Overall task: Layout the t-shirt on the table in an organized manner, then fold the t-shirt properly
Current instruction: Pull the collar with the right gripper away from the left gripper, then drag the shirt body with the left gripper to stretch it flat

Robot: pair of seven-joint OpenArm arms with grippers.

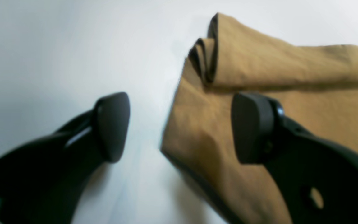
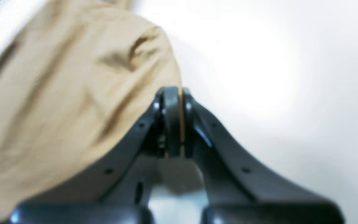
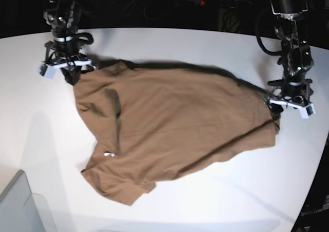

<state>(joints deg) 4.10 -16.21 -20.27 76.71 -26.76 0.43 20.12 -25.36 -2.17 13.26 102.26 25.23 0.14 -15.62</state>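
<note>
**Brown t-shirt spread on the white worktop**

The t-shirt [image 3: 175, 124] lies crumpled mid-worktop [image 3: 216, 201], with one sleeve at its near edge. At its far corner the right gripper [image 2: 173, 121] pinches a hem. By the opposite edge, the left gripper [image 1: 179, 127] hangs wide, holding nothing.

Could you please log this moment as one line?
phase: layout | left hand: open at shirt edge | right hand: shut on shirt | table

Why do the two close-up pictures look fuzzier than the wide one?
Right wrist view: the hand and t-shirt are blurred, with white glare washing out the table. Left wrist view: soft focus, edges curved. Base view: sharpest, with dark shadows behind the shirt.
</note>
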